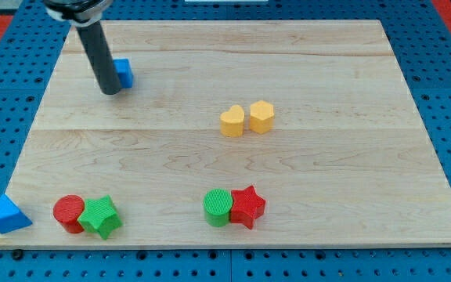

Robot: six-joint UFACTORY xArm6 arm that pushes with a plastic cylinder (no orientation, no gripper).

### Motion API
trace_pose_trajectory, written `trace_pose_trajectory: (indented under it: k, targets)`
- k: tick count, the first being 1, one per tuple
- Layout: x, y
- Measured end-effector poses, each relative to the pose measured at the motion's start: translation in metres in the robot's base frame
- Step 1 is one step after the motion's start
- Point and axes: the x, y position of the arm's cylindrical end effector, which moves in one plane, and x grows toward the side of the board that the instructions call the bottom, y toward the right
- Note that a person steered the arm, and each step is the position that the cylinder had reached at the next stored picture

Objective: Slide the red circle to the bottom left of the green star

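Observation:
The red circle lies near the board's bottom left corner, touching the left side of the green star. My tip is far from both, near the view's top left, right beside a small blue block that the rod partly hides.
A green circle and a red star touch each other at the bottom centre. A yellow heart and a yellow hexagon sit side by side near the middle. A blue triangle lies on the wooden board's bottom left corner.

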Motion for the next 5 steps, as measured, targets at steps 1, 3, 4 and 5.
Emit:
trace_pose_trajectory:
  k: [1,3,4,5]
  targets:
    - [0.063,-0.012]
    - [0.15,-0.05]
    - [0.171,-0.046]
    - [0.186,-0.046]
